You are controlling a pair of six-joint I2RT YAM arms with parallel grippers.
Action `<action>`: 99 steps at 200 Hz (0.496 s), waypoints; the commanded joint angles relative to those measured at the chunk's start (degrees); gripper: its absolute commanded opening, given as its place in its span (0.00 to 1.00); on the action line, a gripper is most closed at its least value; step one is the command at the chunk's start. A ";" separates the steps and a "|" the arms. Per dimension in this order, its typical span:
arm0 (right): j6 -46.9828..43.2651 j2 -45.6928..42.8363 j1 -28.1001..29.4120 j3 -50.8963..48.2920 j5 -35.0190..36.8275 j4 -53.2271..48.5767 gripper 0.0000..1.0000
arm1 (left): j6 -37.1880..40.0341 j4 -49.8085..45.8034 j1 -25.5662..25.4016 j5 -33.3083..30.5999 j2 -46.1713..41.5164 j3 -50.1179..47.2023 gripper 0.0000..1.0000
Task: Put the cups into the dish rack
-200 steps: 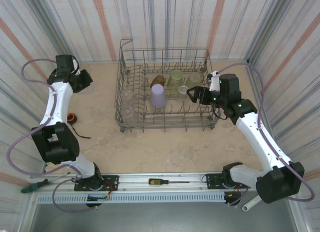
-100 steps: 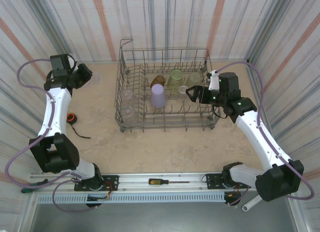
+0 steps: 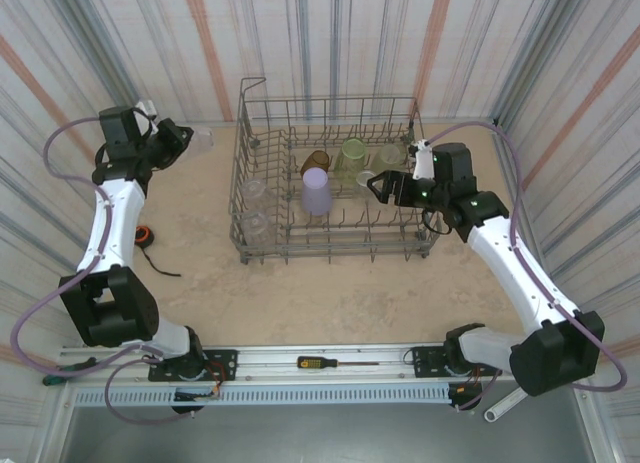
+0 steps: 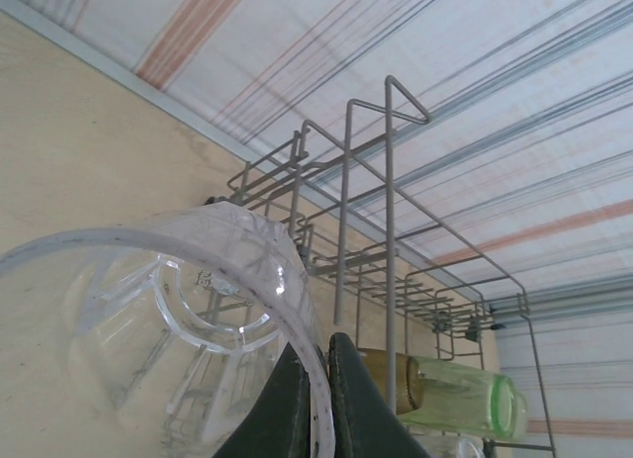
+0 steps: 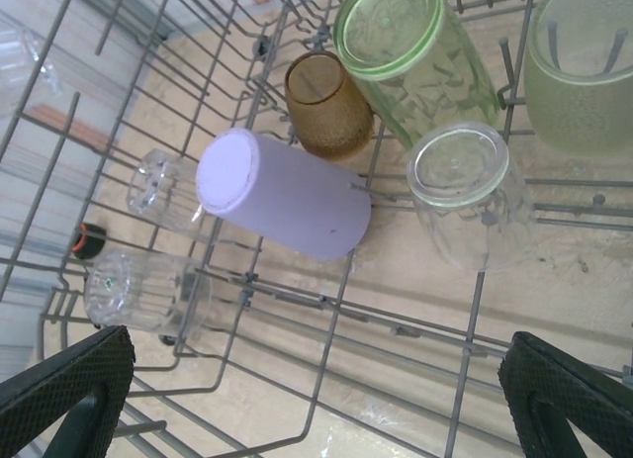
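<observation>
The left pincer (image 4: 318, 387) is pinched narrow on the rim of a clear cup (image 4: 148, 329), the wall caught between its two fingers. The cup spreads out to the left of them, its mouth toward the wrist camera. Beyond the fingertips stands the rack (image 4: 389, 181), with an amber cup (image 4: 407, 381) and a green cup (image 4: 460, 404) lying inside.

From above, that grip cannot be made out. The left pincer (image 3: 180, 141) is a dark block with the clear cup (image 3: 202, 138) a faint shape at its tip, over the table (image 3: 190, 233) and apart from the rack (image 3: 330, 105).

The right pincer (image 5: 316, 399) stands wide and holds nothing, its fingers (image 5: 64, 394) at the bottom corners of the wrist view. Ahead of it, inside the rack (image 5: 326, 300), the lavender cup (image 5: 287, 206) shows its flat base. The amber cup (image 5: 328, 104) is just past that, and the green cup (image 5: 415, 57) farther on. A small clear cup (image 5: 470, 196) sits to the right, and two ribbed clear cups (image 5: 143, 290) to the left.

From above, the right pincer (image 3: 385, 186) hangs over the rack's right part, with the lavender cup (image 3: 316, 193) out ahead of its fingertips.
</observation>
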 commanded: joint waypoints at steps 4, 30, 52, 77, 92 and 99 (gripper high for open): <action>0.84 1.41 1.88 3.13 2.37 -1.32 0.99 | -2.78 8.51 0.33 4.59 -2.70 -0.91 0.00; 0.93 3.42 3.69 4.82 3.16 -1.68 0.99 | -4.67 12.03 0.32 6.31 -2.71 -1.64 0.00; 1.25 4.90 5.00 6.41 4.14 -1.43 0.99 | -5.58 14.19 0.33 6.97 -2.77 -2.10 0.00; 2.31 6.53 5.84 8.53 3.89 -0.45 0.99 | -7.10 17.62 0.32 8.73 -2.88 -2.75 0.00; 3.05 7.91 6.19 10.05 3.10 0.39 0.99 | -7.97 19.22 0.33 10.07 -2.71 -2.77 0.00; 3.50 8.64 6.24 10.68 2.57 0.98 0.99 | -8.62 19.97 0.26 10.75 -2.59 -2.82 0.00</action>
